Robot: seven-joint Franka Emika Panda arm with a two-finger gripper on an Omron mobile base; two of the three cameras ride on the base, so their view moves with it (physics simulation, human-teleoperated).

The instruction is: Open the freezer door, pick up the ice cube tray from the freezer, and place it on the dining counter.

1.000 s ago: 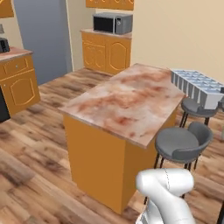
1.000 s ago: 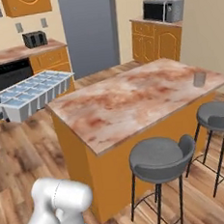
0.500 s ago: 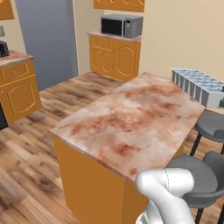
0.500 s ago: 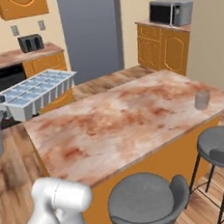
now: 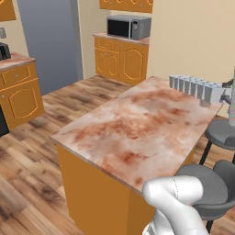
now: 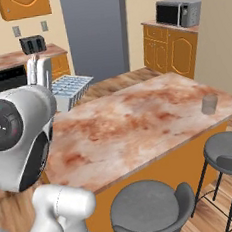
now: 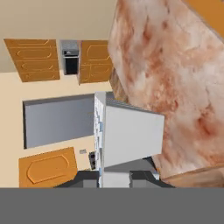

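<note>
The ice cube tray (image 5: 193,87), pale with a row of square cells, is held level in the air in front of the base, and my gripper (image 5: 226,94) is shut on its end. From the right side the ice cube tray (image 6: 71,90) appears beside my big white arm. In the hand view the ice cube tray (image 7: 129,135) runs away from my gripper (image 7: 118,178), beside the edge of the dining counter (image 7: 175,74). The dining counter (image 5: 137,124) (image 6: 138,118) has a reddish marbled top. A grey door (image 5: 50,41) (image 6: 94,29) stands at the back; I cannot make out the freezer door.
A small grey cup (image 6: 209,104) stands near the counter's right end. Grey stools (image 6: 147,215) (image 6: 229,152) (image 5: 222,133) line the near side. Behind are orange cabinets (image 5: 121,62), a microwave (image 6: 178,12) and a toaster (image 6: 32,44) on the back counter.
The whole scene has shifted: the base has driven closer to the dining counter, which now looks larger. The tray stays in my shut gripper.
</note>
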